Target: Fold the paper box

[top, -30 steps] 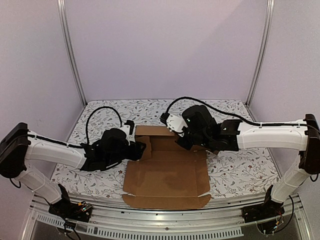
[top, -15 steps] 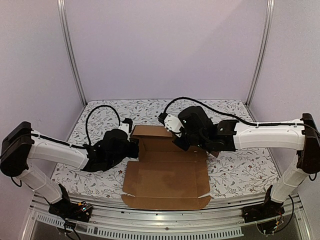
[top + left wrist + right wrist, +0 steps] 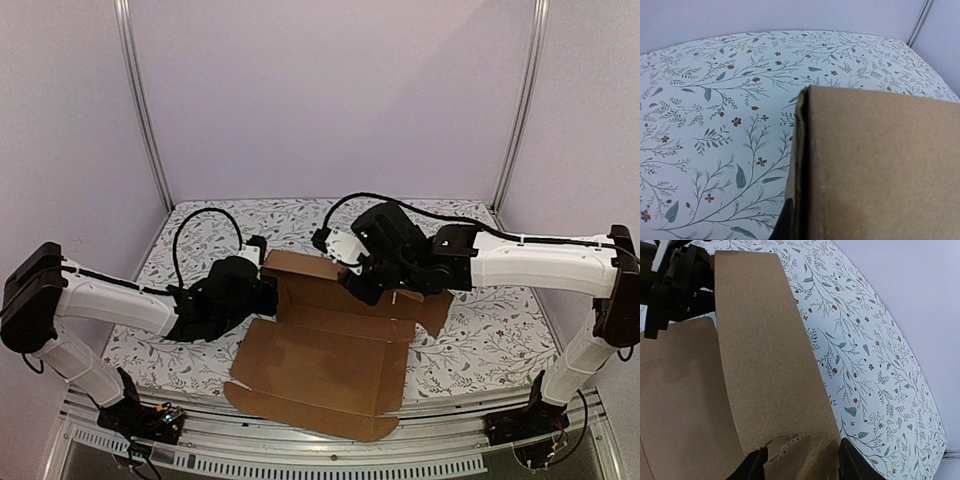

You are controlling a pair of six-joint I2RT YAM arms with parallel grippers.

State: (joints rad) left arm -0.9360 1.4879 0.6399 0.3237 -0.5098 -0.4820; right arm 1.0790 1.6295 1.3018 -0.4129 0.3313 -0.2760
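Note:
The paper box (image 3: 320, 365) is a brown cardboard sheet lying skewed on the table, its back flap (image 3: 300, 266) raised. My left gripper (image 3: 270, 292) is shut on the box's left back edge. In the left wrist view the cardboard (image 3: 880, 170) fills the right half, with one dark fingertip (image 3: 785, 222) against its edge. My right gripper (image 3: 352, 272) is near the back flap's middle, open. The right wrist view shows its fingers (image 3: 752, 466) apart, astride the flap (image 3: 760, 355), and the left gripper (image 3: 675, 280) at the flap's far end.
A floral cloth (image 3: 480, 340) covers the table. Metal posts (image 3: 140, 100) stand at the back corners before purple walls. An aluminium rail (image 3: 330, 445) runs along the near edge between the arm bases. The box's near corner reaches that rail.
The left gripper has shut on the box's edge. The right gripper has opened. The box has turned, its near part swinging left and its right side flap lifting.

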